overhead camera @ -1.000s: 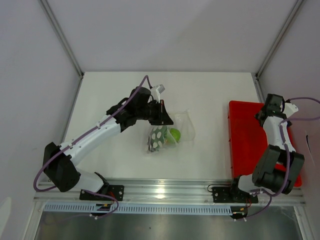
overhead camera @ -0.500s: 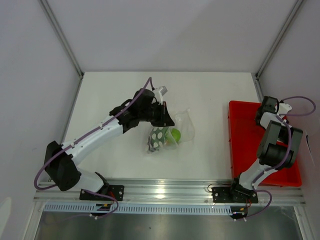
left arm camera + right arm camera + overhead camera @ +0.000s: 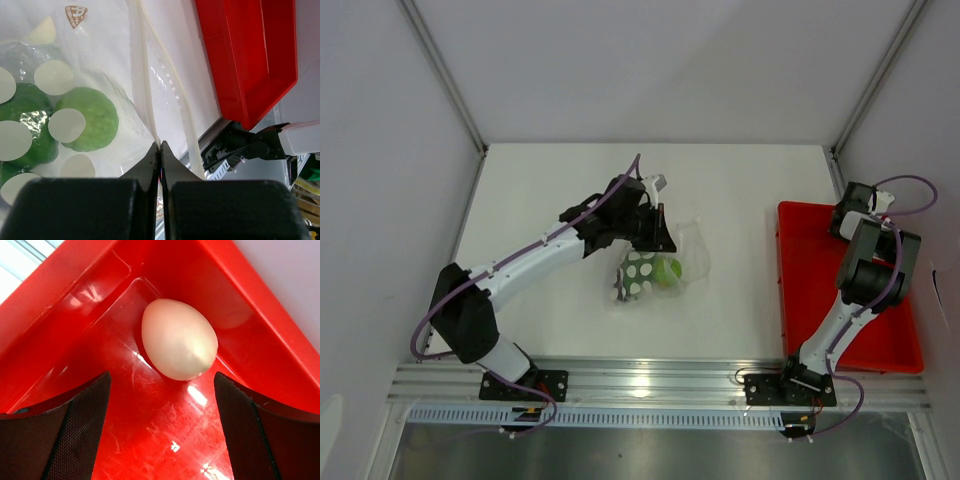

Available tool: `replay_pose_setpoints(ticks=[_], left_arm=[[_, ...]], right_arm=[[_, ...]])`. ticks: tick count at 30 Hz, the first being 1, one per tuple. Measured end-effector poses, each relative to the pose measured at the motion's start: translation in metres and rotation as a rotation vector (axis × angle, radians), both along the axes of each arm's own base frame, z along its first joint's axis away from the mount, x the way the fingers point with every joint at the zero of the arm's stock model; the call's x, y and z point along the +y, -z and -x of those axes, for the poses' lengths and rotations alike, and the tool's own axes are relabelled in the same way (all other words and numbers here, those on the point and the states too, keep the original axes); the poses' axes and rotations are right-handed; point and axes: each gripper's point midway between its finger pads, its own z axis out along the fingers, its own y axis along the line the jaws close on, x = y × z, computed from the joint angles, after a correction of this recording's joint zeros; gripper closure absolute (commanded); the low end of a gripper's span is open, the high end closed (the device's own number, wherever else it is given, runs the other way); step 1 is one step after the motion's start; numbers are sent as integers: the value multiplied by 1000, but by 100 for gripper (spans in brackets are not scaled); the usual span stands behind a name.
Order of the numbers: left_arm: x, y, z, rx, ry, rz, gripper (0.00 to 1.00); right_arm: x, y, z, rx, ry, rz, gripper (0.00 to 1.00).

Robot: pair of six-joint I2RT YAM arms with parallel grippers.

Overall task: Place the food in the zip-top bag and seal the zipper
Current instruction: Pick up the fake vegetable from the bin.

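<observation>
- The left arm reaches out across the tabletop (image 3: 550, 190) to the zip-top bag (image 3: 665, 265), its left hand (image 3: 655, 235) at the bag's far edge.
- In the wrist view, the left hand (image 3: 160, 147) is pinched closed on the zipper (image 3: 145, 90), the pale strip running in between its fingertips.
- The right arm is folded upright, and the right hand (image 3: 855, 200) points down into the far right corner of the red tray (image 3: 820, 300).
- The right hand (image 3: 161, 390) is spread wide and grips nothing. The whitish egg-shaped ball (image 3: 180, 340) lies between its fingers in the tray corner.
- The bag lies mid-tabletop and holds the bright green round piece (image 3: 85, 120) and a darker green piece (image 3: 25, 125).
- White printed dots and glare blur the rest of the bag's contents.
- From above, the right arm hides the ball.
</observation>
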Motion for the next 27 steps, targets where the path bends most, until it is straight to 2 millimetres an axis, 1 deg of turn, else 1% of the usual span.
replay_pose_setpoints(ticks=[2, 7, 15, 22, 27], left_arm=[[-2, 1, -1, 2, 3, -1, 99], [-4, 6, -2, 7, 10, -12, 100], [-6, 12, -2, 22, 16, -18, 99], [-6, 14, -2, 26, 18, -19, 99], [-7, 18, -2, 36, 21, -24, 99]], right_arm=[[-1, 4, -1, 9, -9, 3, 16], [-7, 1, -9, 6, -18, 30, 16], [-15, 1, -14, 11, -14, 62, 17], [-20, 0, -14, 23, -5, 86, 19], [-24, 1, -16, 23, -2, 101, 22]])
